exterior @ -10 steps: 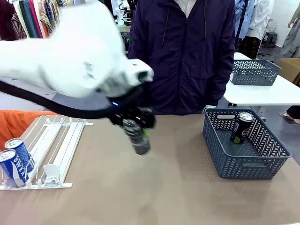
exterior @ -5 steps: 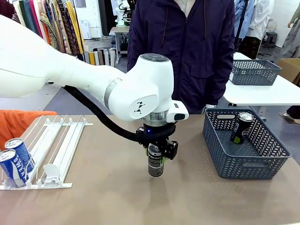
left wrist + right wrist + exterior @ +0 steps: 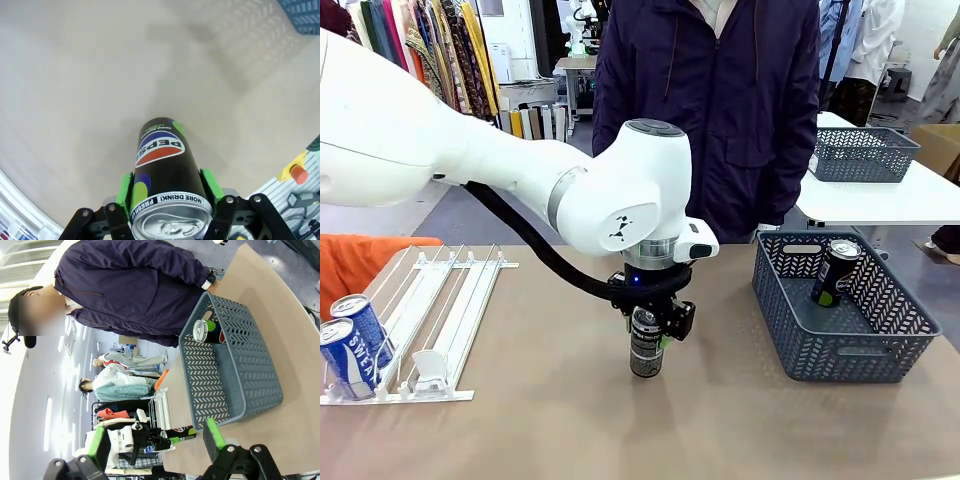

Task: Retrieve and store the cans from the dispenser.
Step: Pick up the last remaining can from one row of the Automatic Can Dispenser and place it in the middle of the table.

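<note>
The left gripper [image 3: 648,322] hangs over the middle of the table [image 3: 550,420], clamped on a dark Pepsi can [image 3: 646,352] that stands upright under it. In the front view the gripper's black body partly covers the can's top. The can's base sits so close to the tabletop that I cannot tell whether it touches. The left wrist view settles the grip: 1 green pad [image 3: 123,187] presses each side of the can just below its silver rim. The bottom edge of that view cuts off part of the lid.

The dispenser [image 3: 450,300] lies flat at the table's left end, with its near-left corner cut off by the picture's edge. 2 blue cans [image 3: 363,330] stand one behind the other at its near end. Their white lettering is only partly readable, and the nearer can is clipped by the frame.

A grey basket [image 3: 840,350] sits at the table's right, well apart from the held can. 1 black and green can [image 3: 837,270] stands inside it near the far wall, leaning slightly; whether it rests against the wall is unclear.

In the right wrist view, the right gripper [image 3: 155,437] has its green pads spread wide with nothing between them, and its fingers are cut off at the bottom edge. A person in a dark jacket [image 3: 720,110] stands at the far side, partly covered by the white arm.
</note>
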You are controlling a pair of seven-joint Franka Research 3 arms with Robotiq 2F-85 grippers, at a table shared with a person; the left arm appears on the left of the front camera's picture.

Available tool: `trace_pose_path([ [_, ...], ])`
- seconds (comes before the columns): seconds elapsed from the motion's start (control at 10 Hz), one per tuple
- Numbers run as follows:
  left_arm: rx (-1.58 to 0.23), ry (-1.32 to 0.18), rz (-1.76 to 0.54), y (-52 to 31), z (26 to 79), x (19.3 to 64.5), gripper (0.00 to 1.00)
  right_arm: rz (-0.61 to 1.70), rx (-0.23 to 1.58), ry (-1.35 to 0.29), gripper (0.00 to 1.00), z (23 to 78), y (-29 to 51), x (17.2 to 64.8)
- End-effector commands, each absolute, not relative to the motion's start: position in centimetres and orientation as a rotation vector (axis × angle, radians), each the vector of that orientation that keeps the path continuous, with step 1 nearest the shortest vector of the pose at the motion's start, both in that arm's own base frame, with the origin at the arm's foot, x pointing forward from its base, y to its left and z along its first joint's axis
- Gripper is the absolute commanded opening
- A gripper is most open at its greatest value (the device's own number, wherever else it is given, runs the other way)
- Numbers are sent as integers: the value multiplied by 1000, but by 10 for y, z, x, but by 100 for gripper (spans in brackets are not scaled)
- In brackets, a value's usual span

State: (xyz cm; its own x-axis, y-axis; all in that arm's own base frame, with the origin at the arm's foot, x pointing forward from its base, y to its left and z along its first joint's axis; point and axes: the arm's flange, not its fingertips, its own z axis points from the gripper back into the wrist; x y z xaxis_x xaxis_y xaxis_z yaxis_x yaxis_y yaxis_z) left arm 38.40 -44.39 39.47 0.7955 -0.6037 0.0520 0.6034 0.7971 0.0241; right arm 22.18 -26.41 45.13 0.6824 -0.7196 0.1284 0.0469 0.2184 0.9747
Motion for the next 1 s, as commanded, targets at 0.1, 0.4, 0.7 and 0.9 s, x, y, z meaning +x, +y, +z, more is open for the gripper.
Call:
trace_pose_path([
  [0.1, 20, -74, -615, -445, 404, 388, 100, -561, 1244, -672, 100, 452, -266, 222],
  [0.4, -47, -137, -509, -415, 451, 386, 100, -561, 1244, -672, 100, 452, -266, 222],
  [0.7, -269, -132, -331, -298, 547, 372, 100, -561, 1244, -672, 100, 452, -266, 222],
  [0.9, -518, -110, -192, -183, 574, 377, 100, -561, 1244, -672, 100, 452, -266, 222],
])
